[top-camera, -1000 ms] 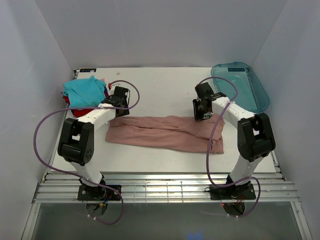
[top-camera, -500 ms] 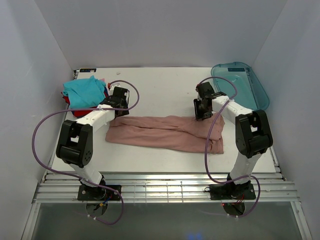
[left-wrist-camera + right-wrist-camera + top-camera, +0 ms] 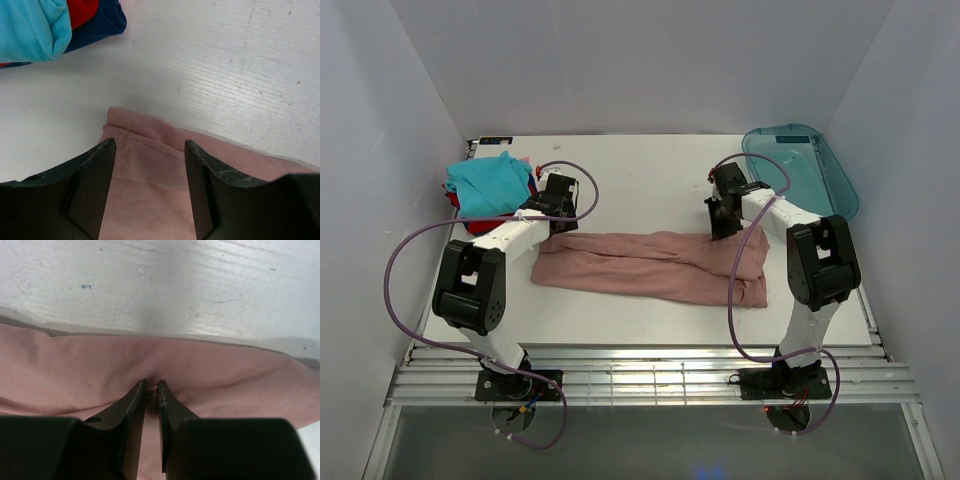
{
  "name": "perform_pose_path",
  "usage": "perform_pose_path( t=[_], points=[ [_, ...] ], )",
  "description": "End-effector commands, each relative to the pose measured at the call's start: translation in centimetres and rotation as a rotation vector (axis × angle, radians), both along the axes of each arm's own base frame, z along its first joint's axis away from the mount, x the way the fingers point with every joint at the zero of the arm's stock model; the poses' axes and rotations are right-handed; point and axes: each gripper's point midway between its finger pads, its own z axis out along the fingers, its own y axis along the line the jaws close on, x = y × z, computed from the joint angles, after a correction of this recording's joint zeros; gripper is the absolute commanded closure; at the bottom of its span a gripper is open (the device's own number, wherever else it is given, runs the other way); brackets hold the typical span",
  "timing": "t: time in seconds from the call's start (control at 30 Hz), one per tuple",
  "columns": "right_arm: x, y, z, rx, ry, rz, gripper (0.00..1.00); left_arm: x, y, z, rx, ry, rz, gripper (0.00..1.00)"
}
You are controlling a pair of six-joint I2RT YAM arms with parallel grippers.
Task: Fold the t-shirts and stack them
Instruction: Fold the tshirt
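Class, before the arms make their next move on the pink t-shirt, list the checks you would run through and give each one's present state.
1. Left pincer is over the far-left corner of the pink t-shirt: ok.
2. Left pincer holds cloth: not ok. Its jaws stand apart and nothing is gripped.
3. Right pincer is at the shirt's far edge with its jaws nearly together: ok.
4. Right pincer has actually pinched cloth: cannot tell.
5. Folded stack lies apart from the pink shirt, with bare table between them: ok.
6. Tray is clear of the shirt: ok.
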Motion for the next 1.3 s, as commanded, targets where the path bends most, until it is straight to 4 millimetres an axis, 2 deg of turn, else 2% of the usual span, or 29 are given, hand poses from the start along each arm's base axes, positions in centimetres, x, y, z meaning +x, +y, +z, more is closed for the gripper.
perform_pose_path(
  t=[0.0, 0.07, 0.1, 0.17, 0.23, 0.3, 0.4, 0.53, 0.67, 0.83, 1.0, 1.03, 1.1, 1.17, 1.27],
  points=[
    [0.0, 0.2, 0.6, 0.029, -0.005, 0.011, 0.81, 0.6, 0.2, 1.7, -0.001, -0.059, 0.004, 0.32],
    [-0.4, 0.1, 0.8, 0.024, -0.005, 0.010, 0.91, 0.7, 0.1, 1.7, 0.001, -0.057, 0.002, 0.33],
    [-0.4, 0.1, 1.6, 0.029, -0.021, 0.007, 0.92, 0.8, 0.1, 1.7, 0.002, -0.057, 0.001, 0.32],
    [-0.9, -0.1, 2.2, 0.031, -0.022, -0.001, 0.92, 0.9, 0.0, 1.7, 0.001, -0.057, -0.002, 0.33],
    [-1.3, 0.1, 3.8, 0.049, -0.043, -0.002, 0.92, 1.0, 0.0, 1.5, 0.002, -0.053, 0.000, 0.32],
    [-2.7, 0.4, 4.9, 0.057, -0.036, 0.005, 0.92, 0.9, -0.1, 1.3, -0.001, -0.049, -0.001, 0.32],
    [-5.1, 1.0, 5.5, 0.058, -0.012, 0.019, 0.92, 1.0, -0.2, 1.1, -0.012, -0.047, 0.002, 0.33],
    [-8.7, 1.7, 4.7, 0.057, 0.046, 0.012, 0.92, 1.1, -0.6, 0.6, -0.023, -0.035, -0.001, 0.33],
    [-12.1, 3.4, 3.8, 0.070, 0.091, 0.043, 0.92, 1.3, -0.6, 0.5, -0.027, -0.032, -0.005, 0.33],
    [-14.9, 4.1, 2.4, 0.045, 0.148, 0.052, 0.92, 1.2, -0.7, 0.5, -0.028, -0.030, -0.007, 0.33],
    [-16.4, 4.8, 3.2, 0.024, 0.144, 0.063, 0.92, 1.1, -0.7, 0.6, -0.029, -0.033, -0.007, 0.34],
    [-16.6, 4.8, 3.4, 0.026, 0.145, 0.066, 0.91, 1.2, -0.7, 0.7, -0.033, -0.036, -0.006, 0.33],
    [-17.1, 4.7, 3.7, 0.020, 0.158, 0.074, 0.83, 1.2, -0.8, 0.6, -0.037, -0.034, -0.007, 0.33],
    [-17.9, 4.8, 4.2, 0.015, 0.177, 0.091, 0.68, 1.2, -0.9, 0.7, -0.043, -0.037, -0.007, 0.33],
    [-18.0, 4.8, 5.4, 0.004, 0.139, 0.106, 0.62, 1.2, -0.9, 0.8, -0.046, -0.040, -0.005, 0.34]
  ],
)
